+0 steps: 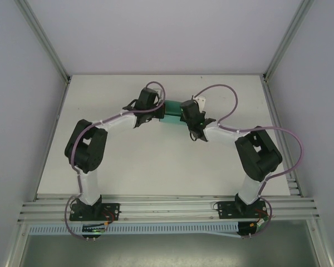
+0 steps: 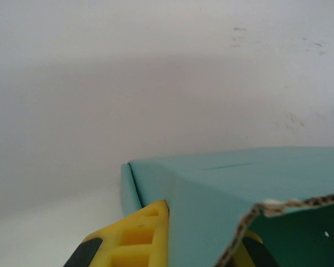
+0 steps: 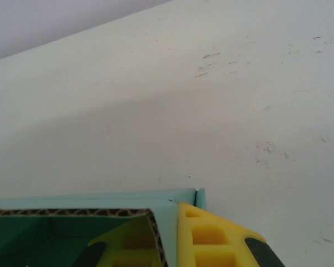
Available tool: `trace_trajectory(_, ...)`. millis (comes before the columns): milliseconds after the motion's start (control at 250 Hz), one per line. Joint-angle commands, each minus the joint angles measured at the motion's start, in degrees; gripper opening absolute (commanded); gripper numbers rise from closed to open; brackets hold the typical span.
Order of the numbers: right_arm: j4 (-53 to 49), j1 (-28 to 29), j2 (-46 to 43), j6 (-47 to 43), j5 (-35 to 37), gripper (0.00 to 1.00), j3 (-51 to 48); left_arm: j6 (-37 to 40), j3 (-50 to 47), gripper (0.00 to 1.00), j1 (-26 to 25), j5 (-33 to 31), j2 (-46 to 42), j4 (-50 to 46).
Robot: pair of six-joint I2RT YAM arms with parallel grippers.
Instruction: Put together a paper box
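The paper box (image 1: 171,111) is a teal card shape above the far middle of the white table, held between both arms. In the left wrist view my left gripper (image 2: 206,222) is shut on one wall of the paper box (image 2: 239,178), one yellow finger (image 2: 136,236) outside and the other inside past the raw corrugated edge. My right gripper (image 3: 167,222) is shut on the opposite end wall of the paper box (image 3: 100,199), one yellow finger (image 3: 211,236) outside and one inside. From above, the left gripper (image 1: 157,109) and right gripper (image 1: 185,114) are at opposite ends of the box.
The white table (image 1: 156,161) stretches bare around the box, with faint scuff marks (image 3: 211,55) on it. Grey walls close the left, right and back sides. An aluminium rail (image 1: 167,208) with both arm bases runs along the near edge.
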Motion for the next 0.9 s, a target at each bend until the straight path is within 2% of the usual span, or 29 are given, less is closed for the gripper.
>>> trace_trajectory(0, 8.8, 1.7, -2.7, -1.6, -0.1, 0.0, -4.3, -0.9, -7.7, 0.01, -1.4, 7.0, -3.0, 6.0)
trace_trajectory(260, 16.7, 4.5, -4.1, -7.5, 2.7, 0.0, -11.8, -0.2, -13.9, 0.17, -1.4, 9.5, -6.2, 7.9)
trace_trajectory(340, 18.7, 5.6, -4.1, -8.7, 4.4, 0.0, -14.3, -1.2, -14.9, 0.19, -1.4, 9.5, -6.9, 7.8)
trace_trajectory(468, 22.2, 6.5, -5.0, -9.8, 6.4, 0.0, -19.5, -1.9, -17.4, 0.27, -1.4, 11.6, -8.6, 8.9)
trace_trajectory(552, 23.6, 6.6, -5.9, -9.7, 6.1, 0.0, -22.1, -2.5, -18.9, 0.35, -1.4, 10.5, -10.1, 8.6)
trace_trajectory(648, 24.5, 7.0, -6.0, -9.2, 6.7, 0.0, -24.0, -2.2, -19.6, 0.55, -1.3, 10.0, -11.3, 6.1)
trace_trajectory(699, 25.2, 7.1, -5.7, -8.9, 6.9, 0.0, -24.8, -2.2, -20.3, 0.71, -1.4, 10.2, -13.8, 5.3)
trace_trajectory(759, 26.3, 7.3, -5.1, -8.5, 7.3, 0.0, -25.6, -2.6, -21.4, 0.82, -1.4, 10.9, -15.6, 4.5)
trace_trajectory(807, 27.5, 7.4, -4.5, -8.6, 7.1, 0.0, -26.0, -2.9, -22.0, 0.98, -1.4, 11.3, -17.1, 3.6)
trace_trajectory(895, 28.7, 7.7, -3.8, -8.8, 6.9, 0.0, -26.4, -3.5, -22.6, 0.99, -1.4, 10.9, -20.2, 0.6)
